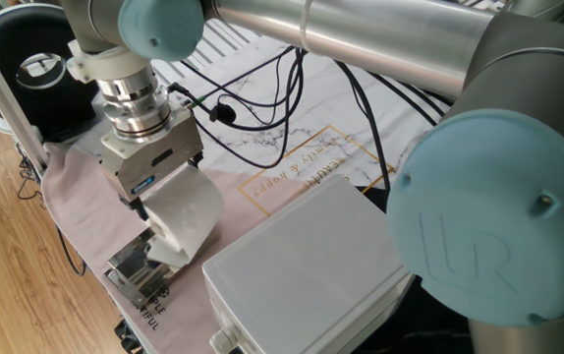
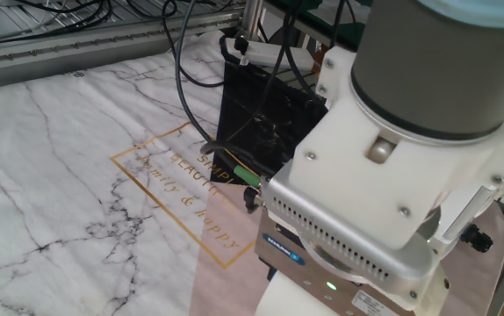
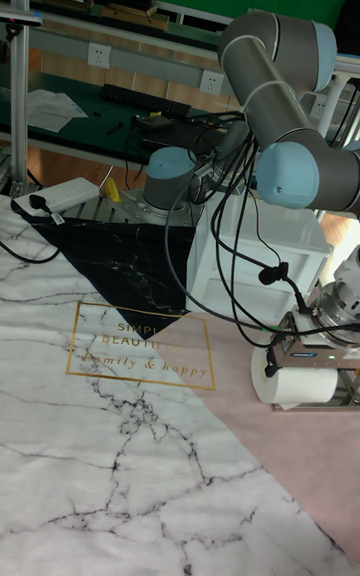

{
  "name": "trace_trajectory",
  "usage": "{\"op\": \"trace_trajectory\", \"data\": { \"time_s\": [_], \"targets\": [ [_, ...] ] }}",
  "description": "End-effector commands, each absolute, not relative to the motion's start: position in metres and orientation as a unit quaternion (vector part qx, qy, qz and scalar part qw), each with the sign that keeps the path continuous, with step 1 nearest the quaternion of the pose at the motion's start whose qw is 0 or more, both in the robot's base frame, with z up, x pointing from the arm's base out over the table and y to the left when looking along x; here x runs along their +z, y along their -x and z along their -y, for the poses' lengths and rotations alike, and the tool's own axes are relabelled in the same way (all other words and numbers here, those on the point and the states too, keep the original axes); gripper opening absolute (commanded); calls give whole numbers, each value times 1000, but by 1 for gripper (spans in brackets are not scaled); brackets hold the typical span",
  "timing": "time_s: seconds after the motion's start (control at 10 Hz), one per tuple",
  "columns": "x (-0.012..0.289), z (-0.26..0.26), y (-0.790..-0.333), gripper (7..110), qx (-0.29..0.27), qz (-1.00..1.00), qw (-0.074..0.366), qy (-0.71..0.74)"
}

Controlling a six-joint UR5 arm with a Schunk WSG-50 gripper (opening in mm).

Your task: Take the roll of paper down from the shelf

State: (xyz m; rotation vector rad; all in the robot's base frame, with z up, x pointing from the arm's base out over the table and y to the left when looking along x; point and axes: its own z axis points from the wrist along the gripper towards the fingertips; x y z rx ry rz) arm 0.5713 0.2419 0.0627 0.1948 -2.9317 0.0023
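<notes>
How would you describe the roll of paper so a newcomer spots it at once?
Start at the big white plastic box near the table's edge. Just beside it, under the robot's hand, a white roll of paper sits over a small chrome shelf. It is the only soft, round thing there.

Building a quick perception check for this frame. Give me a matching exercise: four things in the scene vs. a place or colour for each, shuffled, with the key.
Things:
1. roll of paper
2. shelf
3. plastic box
4. gold-lettered frame

Descriptions:
A. printed on the marble-pattern mat
B. white, directly under the tool
C. shiny chrome, at the table's edge below the roll
D. large, white, rectangular, lidded, beside the roll

Pairs: 1-B, 2-C, 3-D, 4-A
</notes>
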Motion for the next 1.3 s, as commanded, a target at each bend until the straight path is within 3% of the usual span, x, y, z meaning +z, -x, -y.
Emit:
{"op": "trace_trajectory", "data": {
  "time_s": [0.0, 0.4, 1.2],
  "targets": [
    [63, -235, -573, 7, 7, 993, 92, -71],
    [67, -225, -576, 7, 26, 993, 84, -85],
    [87, -181, -592, 7, 131, 977, 71, -151]
  ]
}}
